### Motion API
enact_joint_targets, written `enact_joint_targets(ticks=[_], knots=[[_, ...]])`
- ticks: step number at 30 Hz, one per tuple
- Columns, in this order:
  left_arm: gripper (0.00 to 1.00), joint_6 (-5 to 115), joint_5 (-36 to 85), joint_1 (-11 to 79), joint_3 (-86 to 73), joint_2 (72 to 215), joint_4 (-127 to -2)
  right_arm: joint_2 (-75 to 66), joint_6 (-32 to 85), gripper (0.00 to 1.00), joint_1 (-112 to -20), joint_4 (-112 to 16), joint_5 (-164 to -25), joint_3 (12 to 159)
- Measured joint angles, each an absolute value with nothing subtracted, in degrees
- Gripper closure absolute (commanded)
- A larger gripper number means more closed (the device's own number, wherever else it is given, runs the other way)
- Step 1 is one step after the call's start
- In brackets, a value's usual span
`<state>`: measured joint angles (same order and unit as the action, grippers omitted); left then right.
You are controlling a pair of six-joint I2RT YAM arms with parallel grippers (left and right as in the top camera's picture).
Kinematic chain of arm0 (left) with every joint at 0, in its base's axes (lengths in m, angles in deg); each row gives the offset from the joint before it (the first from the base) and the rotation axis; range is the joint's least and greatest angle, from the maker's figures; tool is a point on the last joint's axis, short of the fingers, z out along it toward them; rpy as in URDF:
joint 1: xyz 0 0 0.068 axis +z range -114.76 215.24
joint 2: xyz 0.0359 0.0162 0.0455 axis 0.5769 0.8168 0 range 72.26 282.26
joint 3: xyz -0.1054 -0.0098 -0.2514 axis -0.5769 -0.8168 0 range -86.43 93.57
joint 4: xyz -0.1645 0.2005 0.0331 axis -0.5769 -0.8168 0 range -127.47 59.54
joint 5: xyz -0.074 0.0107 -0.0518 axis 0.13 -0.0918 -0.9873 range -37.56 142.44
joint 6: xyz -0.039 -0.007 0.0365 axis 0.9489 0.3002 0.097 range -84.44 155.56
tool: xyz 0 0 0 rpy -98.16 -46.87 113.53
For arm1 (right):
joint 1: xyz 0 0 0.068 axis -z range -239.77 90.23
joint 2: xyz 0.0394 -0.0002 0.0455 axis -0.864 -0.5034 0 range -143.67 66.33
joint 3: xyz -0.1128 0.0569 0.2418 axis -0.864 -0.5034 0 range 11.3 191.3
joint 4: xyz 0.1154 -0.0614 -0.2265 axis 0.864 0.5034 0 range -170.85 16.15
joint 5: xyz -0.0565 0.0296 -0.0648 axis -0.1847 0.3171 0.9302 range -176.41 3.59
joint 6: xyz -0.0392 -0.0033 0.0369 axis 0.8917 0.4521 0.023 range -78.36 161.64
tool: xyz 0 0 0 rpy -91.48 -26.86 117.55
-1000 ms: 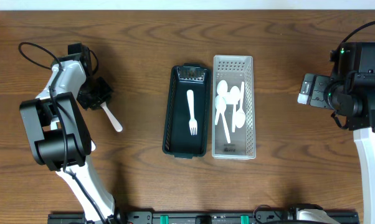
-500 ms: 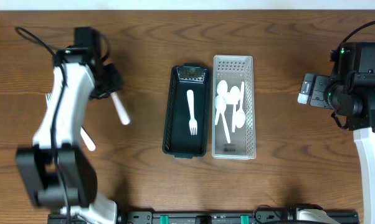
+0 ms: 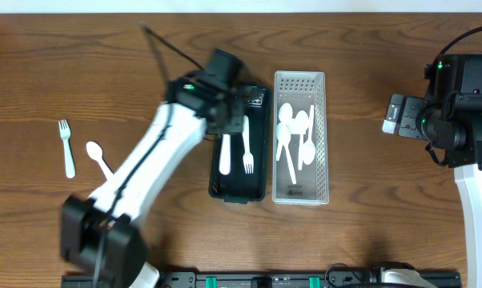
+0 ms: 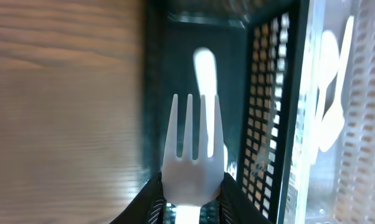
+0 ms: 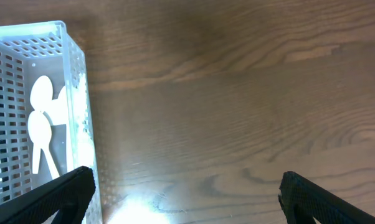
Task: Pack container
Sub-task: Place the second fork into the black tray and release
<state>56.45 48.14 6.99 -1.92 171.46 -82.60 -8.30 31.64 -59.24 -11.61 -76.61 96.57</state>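
My left gripper [image 3: 231, 118] is over the black container [image 3: 238, 195], shut on a white plastic fork [image 3: 224, 156]. In the left wrist view the fork [image 4: 192, 149] sits between the fingers [image 4: 191, 191], tines forward, above the container's floor [image 4: 175, 68]. Another white fork [image 3: 247, 146] lies inside the black container. The white perforated basket [image 3: 299, 77] beside it holds several white spoons [image 3: 293, 132]. A loose fork [image 3: 66, 148] and spoon [image 3: 97, 156] lie on the table at the left. My right gripper [image 5: 187, 199] is open and empty over bare wood, right of the basket [image 5: 75, 93].
The right arm [image 3: 449, 112] stays at the right edge of the wooden table [image 3: 369, 200]. A black rail [image 3: 265, 280] runs along the front edge. The black container and white basket stand side by side in the middle.
My left arm has swung from the far left to over the black container, carrying the fork. The loose fork and spoon at the left are now uncovered. The right arm has not moved.
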Motion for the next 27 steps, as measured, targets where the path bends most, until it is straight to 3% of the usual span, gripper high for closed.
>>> enact_joint_targets(ticks=[4,5,8,9,12,18,23,24,27], knots=[[0.90,56.45,48.14,4.23,-1.92,177.93,-82.06,-8.30,31.64,0.02,-59.24,-11.61,-76.72,96.57],[0.79,56.45,48.12,3.84,-1.92,179.39,-81.95,-8.30,31.64,0.02,-59.24,-11.61,-76.74,96.57],[0.64,56.38,48.14,3.55,-1.94,181.84,-82.04,-8.30,31.64,0.02,-59.24,-11.61,-76.76,96.57],[0.51,56.01,48.19,3.64,-1.96,182.04,-82.06,-8.30,31.64,0.03,-59.24,-11.61,-76.76,96.57],[0.47,56.05,48.58,4.01,-1.96,181.38,-82.08,-8.30,31.64,0.02,-59.24,-11.59,-76.78,96.57],[0.27,53.39,50.79,6.77,-1.94,175.00,-82.26,-8.30,31.64,0.01,-59.24,-11.40,-76.78,96.57],[0.16,53.19,54.53,14.50,-0.50,165.80,-82.50,-8.30,31.64,0.01,-59.24,-10.81,-76.78,96.57],[0.10,53.32,55.12,17.04,-0.17,164.33,-82.74,-8.30,31.64,0.01,-59.24,-10.59,-76.78,96.55],[0.07,54.22,56.69,27.42,0.64,161.69,-84.27,-8.30,31.64,0.01,-59.24,-9.97,-76.78,96.55]])
